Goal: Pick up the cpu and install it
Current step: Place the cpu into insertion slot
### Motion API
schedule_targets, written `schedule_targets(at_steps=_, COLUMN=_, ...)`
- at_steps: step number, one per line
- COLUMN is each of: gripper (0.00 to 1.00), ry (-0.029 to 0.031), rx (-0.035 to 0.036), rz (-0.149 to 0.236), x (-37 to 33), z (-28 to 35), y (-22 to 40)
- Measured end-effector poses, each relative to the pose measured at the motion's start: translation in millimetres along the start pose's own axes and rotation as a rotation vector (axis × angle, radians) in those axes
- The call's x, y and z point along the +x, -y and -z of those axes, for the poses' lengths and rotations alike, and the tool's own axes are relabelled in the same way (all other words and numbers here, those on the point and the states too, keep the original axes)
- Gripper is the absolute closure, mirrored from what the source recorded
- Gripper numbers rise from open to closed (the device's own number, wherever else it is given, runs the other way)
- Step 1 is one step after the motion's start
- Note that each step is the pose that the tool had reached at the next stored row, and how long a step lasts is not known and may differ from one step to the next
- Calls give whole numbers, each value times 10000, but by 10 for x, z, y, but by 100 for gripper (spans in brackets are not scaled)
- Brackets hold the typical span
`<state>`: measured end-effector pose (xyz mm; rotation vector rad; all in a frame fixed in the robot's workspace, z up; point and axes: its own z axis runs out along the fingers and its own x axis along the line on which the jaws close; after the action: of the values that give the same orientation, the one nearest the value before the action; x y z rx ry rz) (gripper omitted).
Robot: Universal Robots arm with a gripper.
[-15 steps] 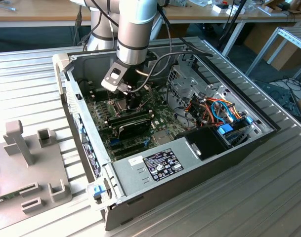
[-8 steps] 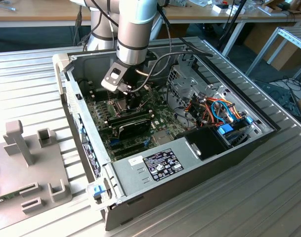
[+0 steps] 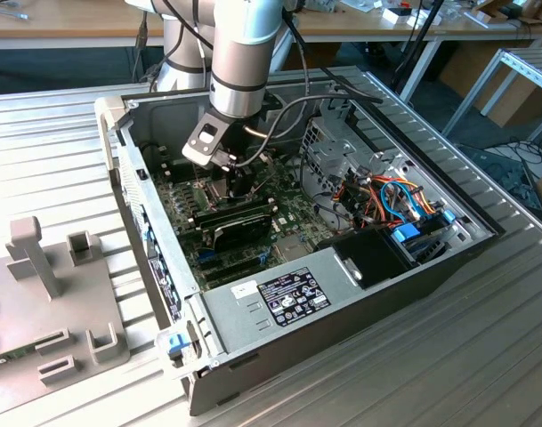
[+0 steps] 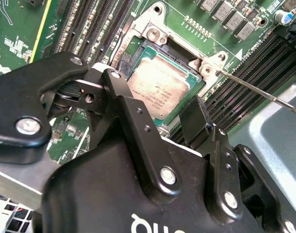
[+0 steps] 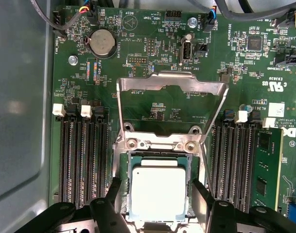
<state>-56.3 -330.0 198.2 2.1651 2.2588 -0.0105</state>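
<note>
The cpu (image 5: 158, 191), a small square chip with a dull silver top, lies flat in its socket on the green motherboard (image 5: 152, 43); it also shows in the second wrist view (image 4: 160, 90). My gripper (image 5: 157, 190) hangs low over it, one black finger (image 5: 113, 194) on each side of the chip with a small gap to its edges, so it stands open. In the exterior view the gripper (image 3: 238, 182) reaches down into the open computer case (image 3: 342, 311). The hinged metal socket frame (image 5: 172, 87) stands flipped up behind the socket.
Memory slots (image 5: 84, 160) flank the socket, with a green memory module (image 5: 267, 165) beside it. A thin socket lever (image 4: 264, 94) sticks out. The case also holds a power supply (image 3: 288, 294), a drive cage (image 3: 333, 147) and coloured cables (image 3: 395, 200). A grey fixture (image 3: 48, 294) stands outside.
</note>
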Motion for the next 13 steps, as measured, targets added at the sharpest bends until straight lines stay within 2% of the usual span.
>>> schedule_targets(at_steps=7, gripper=32, ry=1, rx=0, rz=0, x=0, z=-1, y=0)
schedule_targets(at_steps=8, gripper=33, ry=0, rx=0, rz=0, x=0, z=-1, y=0)
schedule_targets(at_steps=10, gripper=45, ry=4, rx=1, rz=0, x=-1, z=0, y=0)
schedule_targets(at_steps=13, gripper=45, ry=1, rx=0, rz=0, x=0, z=-1, y=0)
